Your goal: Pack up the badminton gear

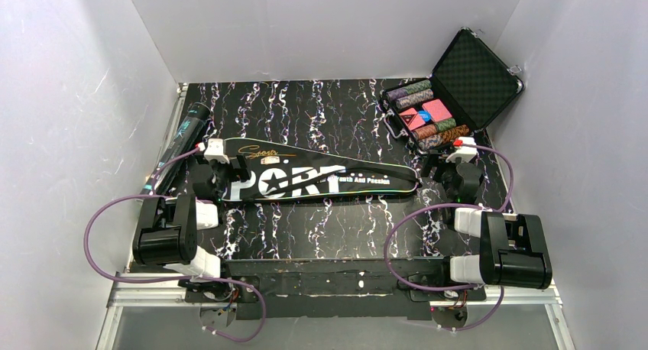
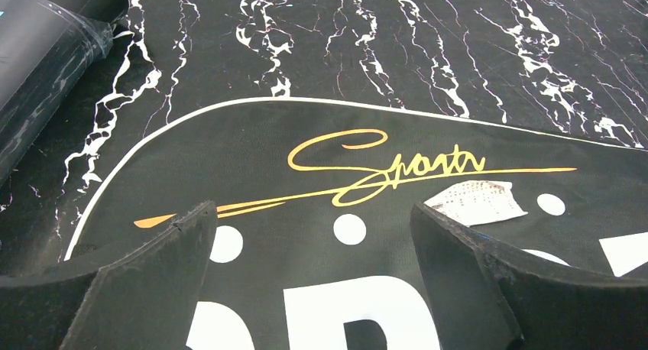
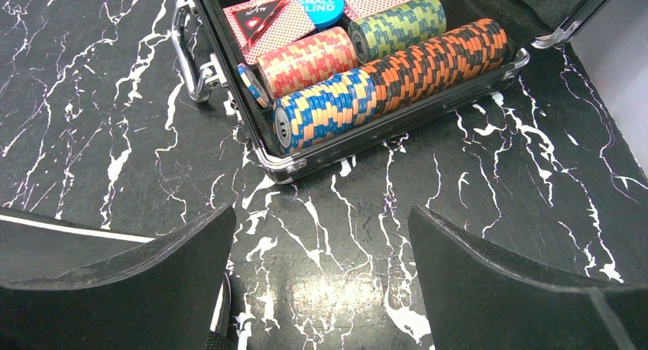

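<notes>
The long black racket-shaped bag (image 1: pixel 321 180), lettered "SPORT", lies flat across the middle of the table, its wide end to the left. A black teal-printed tube (image 1: pixel 177 142) lies along the left edge, beside that wide end. My left gripper (image 1: pixel 218 174) hovers open over the bag's wide end (image 2: pixel 321 159), with white letters and a gold script showing between its fingers (image 2: pixel 153 266); the tube (image 2: pixel 46 52) is off to its upper left. My right gripper (image 3: pixel 321 210) is open over bare table just past the bag's narrow tip (image 3: pixel 46 247), empty.
An open black hard case (image 1: pixel 458 82) of coloured poker chips (image 3: pixel 367 67) stands at the back right, close ahead of my right gripper (image 1: pixel 451 166). White walls close in the table on three sides. A small white label (image 2: pixel 477 201) lies on the bag.
</notes>
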Robot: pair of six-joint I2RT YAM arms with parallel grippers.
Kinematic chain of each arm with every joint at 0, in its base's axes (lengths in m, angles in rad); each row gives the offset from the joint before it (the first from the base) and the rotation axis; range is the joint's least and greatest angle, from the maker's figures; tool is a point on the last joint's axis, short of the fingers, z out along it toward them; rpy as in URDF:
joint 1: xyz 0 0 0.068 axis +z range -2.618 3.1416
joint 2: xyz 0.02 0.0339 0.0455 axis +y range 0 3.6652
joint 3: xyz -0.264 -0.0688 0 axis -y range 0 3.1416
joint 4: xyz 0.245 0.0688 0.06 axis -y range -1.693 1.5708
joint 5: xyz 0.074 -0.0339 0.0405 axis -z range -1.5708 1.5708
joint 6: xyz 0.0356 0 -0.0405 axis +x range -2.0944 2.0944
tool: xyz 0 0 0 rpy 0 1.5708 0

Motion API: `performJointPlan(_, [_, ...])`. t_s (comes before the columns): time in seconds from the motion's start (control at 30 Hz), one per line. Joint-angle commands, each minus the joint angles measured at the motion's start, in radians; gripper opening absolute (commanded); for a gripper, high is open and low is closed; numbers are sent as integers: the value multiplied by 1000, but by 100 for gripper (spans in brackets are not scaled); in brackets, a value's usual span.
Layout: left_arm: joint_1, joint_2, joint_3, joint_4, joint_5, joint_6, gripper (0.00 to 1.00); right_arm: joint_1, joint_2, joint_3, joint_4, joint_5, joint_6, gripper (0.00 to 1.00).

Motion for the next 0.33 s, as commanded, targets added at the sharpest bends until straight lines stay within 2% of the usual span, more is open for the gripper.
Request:
performJointPlan(0.0, [-5,-13,3,-2,-19,7,98,-3,-9,7,27,-6,4,92])
performJointPlan(0.3, [-26,-17,6,-12,-62,13,98,-3,-9,6,27,-6,5,92])
